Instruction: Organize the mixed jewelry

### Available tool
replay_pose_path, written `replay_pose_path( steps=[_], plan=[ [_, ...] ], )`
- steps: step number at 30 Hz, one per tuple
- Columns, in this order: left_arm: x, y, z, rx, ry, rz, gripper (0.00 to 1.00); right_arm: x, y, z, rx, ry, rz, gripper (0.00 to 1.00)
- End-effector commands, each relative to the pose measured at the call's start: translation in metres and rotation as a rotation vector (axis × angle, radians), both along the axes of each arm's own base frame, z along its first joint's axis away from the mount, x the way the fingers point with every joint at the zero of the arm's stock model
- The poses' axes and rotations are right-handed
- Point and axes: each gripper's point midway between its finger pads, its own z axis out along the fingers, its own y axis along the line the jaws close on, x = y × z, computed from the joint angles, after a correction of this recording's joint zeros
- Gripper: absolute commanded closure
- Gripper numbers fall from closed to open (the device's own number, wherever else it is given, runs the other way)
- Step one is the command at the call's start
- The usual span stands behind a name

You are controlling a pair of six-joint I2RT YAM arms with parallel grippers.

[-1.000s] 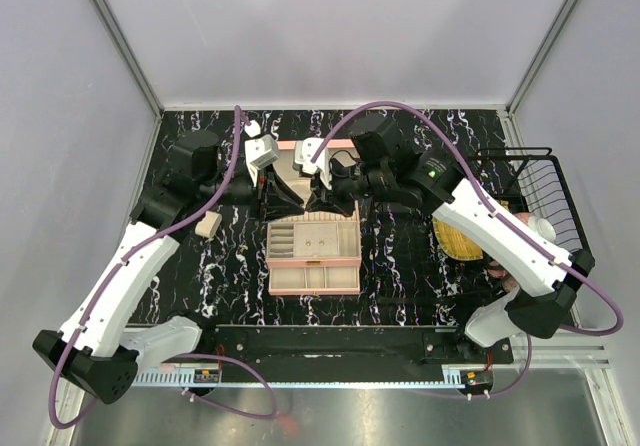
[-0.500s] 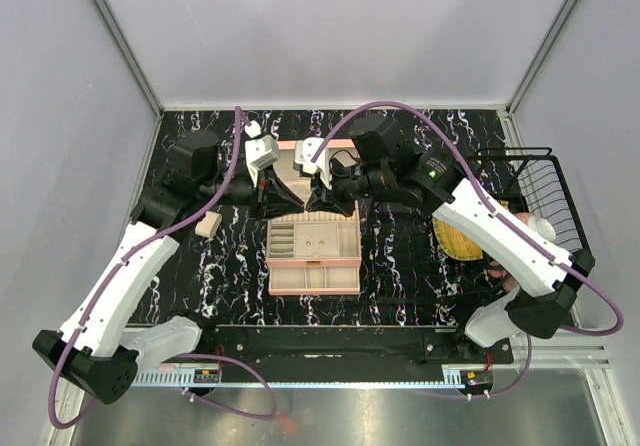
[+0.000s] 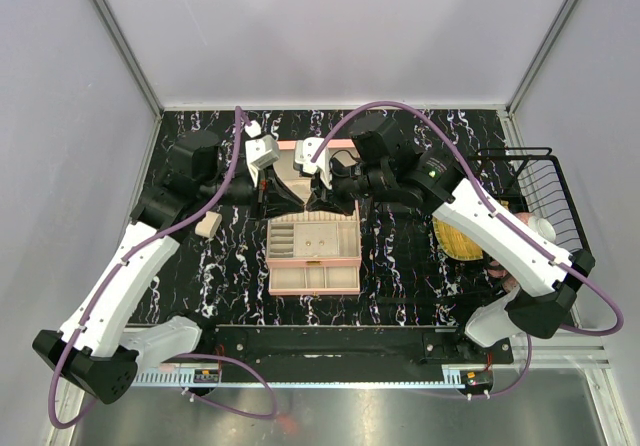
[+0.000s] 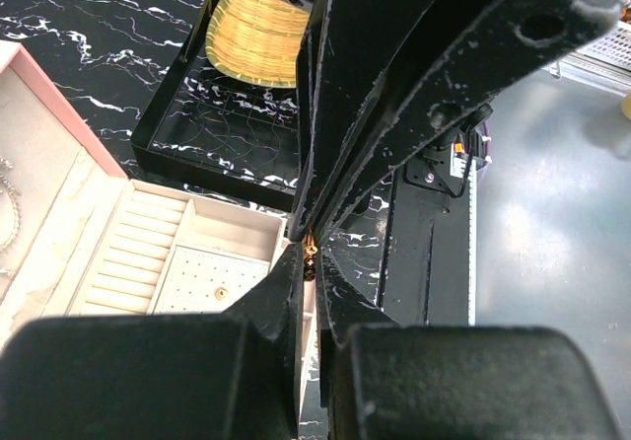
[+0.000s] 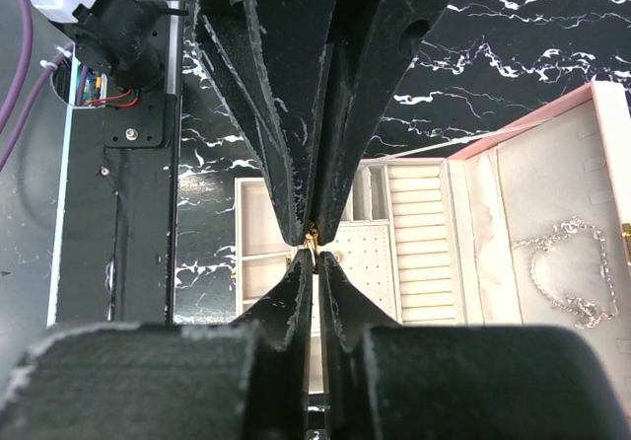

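Both grippers meet tip to tip above the open pink case. My left gripper and my right gripper are both closed on one tiny gold piece, seen also in the left wrist view. In the top view the left gripper and the right gripper touch over the middle of the open case. A gold stud sits on the dotted cream pad, also seen in the right wrist view. A thin silver chain lies in the raised lid.
The case's lower drawer is pulled out toward the arms. A beige block lies left of the case. A black wire basket and a yellow woven item stand at the right.
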Motion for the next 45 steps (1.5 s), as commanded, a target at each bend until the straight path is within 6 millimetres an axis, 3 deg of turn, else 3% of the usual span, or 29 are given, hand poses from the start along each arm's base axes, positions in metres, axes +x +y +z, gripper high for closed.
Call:
replay_pose_path(
  steps=[1,3,4,6,11,15,22,29,38,45],
  plan=[
    [0.020,0.003,0.009,-0.011,-0.056,0.082,1.00,-0.001,-0.003,0.023,0.057,-0.058,-0.005,0.85],
    [0.026,0.006,0.010,-0.009,-0.069,0.114,1.00,0.002,-0.006,0.024,0.053,-0.076,-0.023,0.74],
    [0.034,0.010,0.009,-0.006,-0.068,0.149,1.00,0.004,-0.007,0.024,0.050,-0.079,-0.031,0.63],
    [0.040,0.013,0.009,-0.008,-0.065,0.180,1.00,0.008,-0.009,0.025,0.049,-0.095,-0.056,0.54],
    [0.053,0.020,0.002,0.003,-0.039,0.263,1.00,0.028,-0.019,0.030,0.046,-0.153,-0.155,0.50],
    [0.073,0.028,-0.017,0.015,0.060,0.427,1.00,0.062,-0.036,0.033,0.035,-0.217,-0.306,0.46],
    [0.107,0.048,-0.073,0.080,0.213,0.715,1.00,0.123,-0.076,0.040,0.057,-0.260,-0.561,0.39],
    [0.129,0.057,-0.113,0.205,0.267,0.882,1.00,0.154,-0.103,0.033,0.032,-0.270,-0.675,0.38],
    [0.148,0.057,-0.171,0.350,0.399,0.962,1.00,0.163,-0.103,0.020,0.013,-0.243,-0.684,0.39],
    [0.158,0.056,-0.183,0.373,0.421,1.001,1.00,0.156,-0.106,0.025,0.031,-0.254,-0.676,0.38]
  ],
)
